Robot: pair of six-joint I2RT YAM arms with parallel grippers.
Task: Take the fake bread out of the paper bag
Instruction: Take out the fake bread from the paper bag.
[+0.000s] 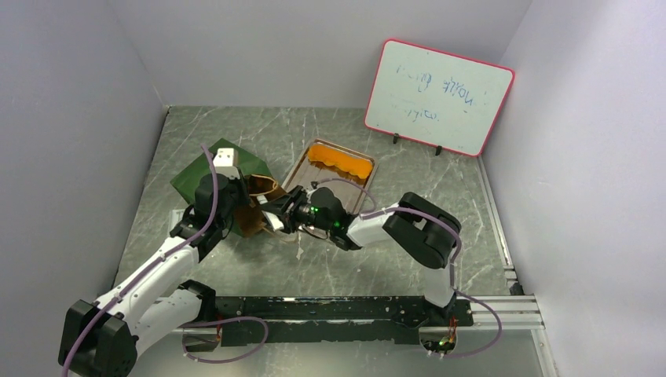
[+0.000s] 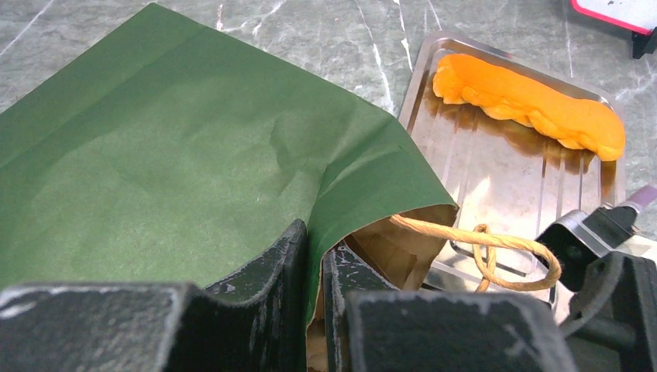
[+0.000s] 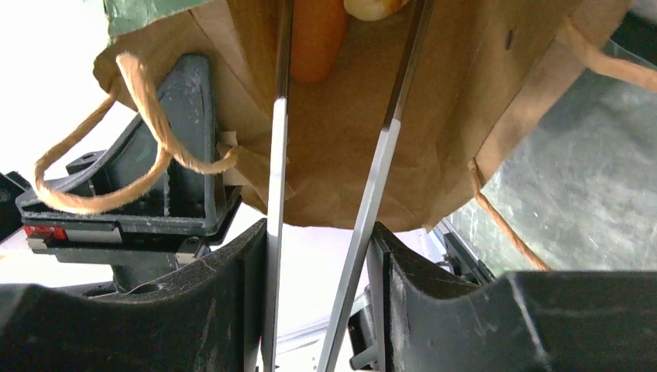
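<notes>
The paper bag (image 1: pixel 195 177) lies on its side, dark green outside, its brown mouth facing right. My left gripper (image 1: pixel 248 207) is shut on the bag's upper rim, green paper pinched between the fingers in the left wrist view (image 2: pixel 314 242). My right gripper (image 3: pixel 321 232) holds metal tongs (image 3: pixel 276 147), whose two arms reach into the bag's brown inside (image 3: pixel 465 116). An orange fake bread piece (image 3: pixel 314 35) and a pale piece (image 3: pixel 372 6) lie deep in the bag between the tong tips. In the top view my right gripper (image 1: pixel 284 217) is at the bag's mouth.
A metal tray (image 1: pixel 296 174) right of the bag holds an orange braided bread (image 1: pixel 339 160), also in the left wrist view (image 2: pixel 527 101). Twisted brown handles (image 2: pixel 480 239) hang at the mouth. A pink-framed whiteboard (image 1: pixel 438 96) stands at the back right. Grey walls enclose the table.
</notes>
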